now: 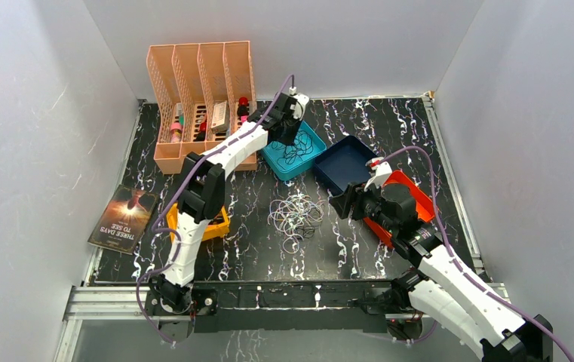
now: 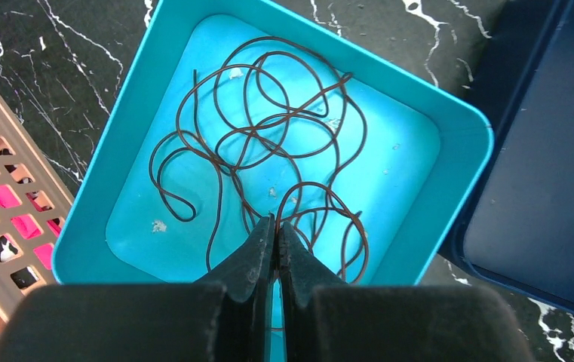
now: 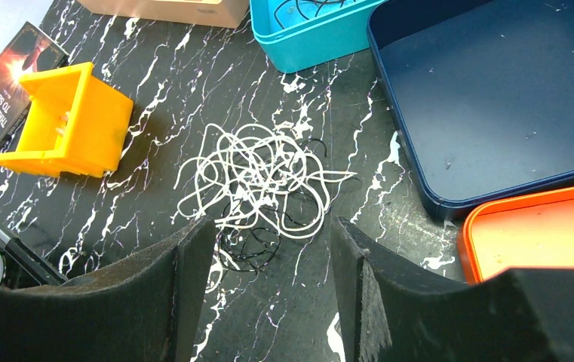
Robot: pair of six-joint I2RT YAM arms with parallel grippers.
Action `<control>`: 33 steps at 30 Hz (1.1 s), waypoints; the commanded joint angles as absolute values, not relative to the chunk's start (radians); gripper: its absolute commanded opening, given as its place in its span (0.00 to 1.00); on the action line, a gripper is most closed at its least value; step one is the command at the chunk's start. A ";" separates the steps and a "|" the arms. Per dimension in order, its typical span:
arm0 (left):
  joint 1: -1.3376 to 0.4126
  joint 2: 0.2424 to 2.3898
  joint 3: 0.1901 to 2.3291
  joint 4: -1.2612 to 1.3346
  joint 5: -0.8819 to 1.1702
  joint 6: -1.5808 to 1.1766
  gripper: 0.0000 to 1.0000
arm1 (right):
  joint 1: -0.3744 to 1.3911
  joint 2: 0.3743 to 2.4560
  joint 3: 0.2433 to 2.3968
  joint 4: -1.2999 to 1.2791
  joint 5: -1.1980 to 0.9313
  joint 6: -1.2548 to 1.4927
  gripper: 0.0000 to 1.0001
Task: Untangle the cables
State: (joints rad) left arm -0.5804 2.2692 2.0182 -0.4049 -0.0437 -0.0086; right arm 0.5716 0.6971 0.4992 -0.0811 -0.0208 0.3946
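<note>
The tangle of white and black cables (image 3: pixel 257 181) lies on bare black-marble counter (image 1: pixel 253 249) at the centre of the top view. There is open marble on every side of it. A yellow bin (image 1: pixel 219 226) sits to its left, a teal tray (image 1: pixel 276 162) above it and a navy tray (image 1: pixel 344 166) to its upper right, all apart from it. An orange tray (image 1: pixel 419 200) lies beside the navy one near the right edge. A peach file organizer (image 1: pixel 193 83) stands at the upper left against the back wall. A book (image 1: pixel 123 219) lies at the counter's left edge.

A separate dark cable (image 2: pixel 268 128) lies in loose loops inside the teal tray, within its rim.

The left arm stretches far up the frame, its wrist bent down over the teal tray. The left fingers (image 2: pixel 261 256) are pressed together above a cable loop; I cannot tell if a strand is pinched.

The right arm comes in from the lower right, folded over the orange tray. The right fingers (image 3: pixel 185 286) stand well apart, holding nothing, just right of the tangle.
</note>
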 commanded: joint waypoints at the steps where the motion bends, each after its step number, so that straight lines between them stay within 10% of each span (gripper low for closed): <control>1: -0.557 2.278 2.043 -0.405 -0.020 -0.024 0.01 | 0.574 0.683 0.515 -0.066 -0.007 0.405 0.66; 16: -0.537 2.286 2.079 -0.417 0.015 -0.029 0.32 | 0.574 0.666 0.517 -0.084 0.009 0.411 0.66; 33: -0.539 1.802 1.785 -0.428 0.053 -0.092 0.65 | 0.574 0.723 0.508 -0.080 0.154 0.510 0.70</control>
State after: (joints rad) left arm -0.5377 1.9293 1.8740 -0.4076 0.0204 -0.0586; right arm 0.5716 0.7078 0.4992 -0.1093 0.0937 0.4709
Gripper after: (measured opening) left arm 0.645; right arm 0.701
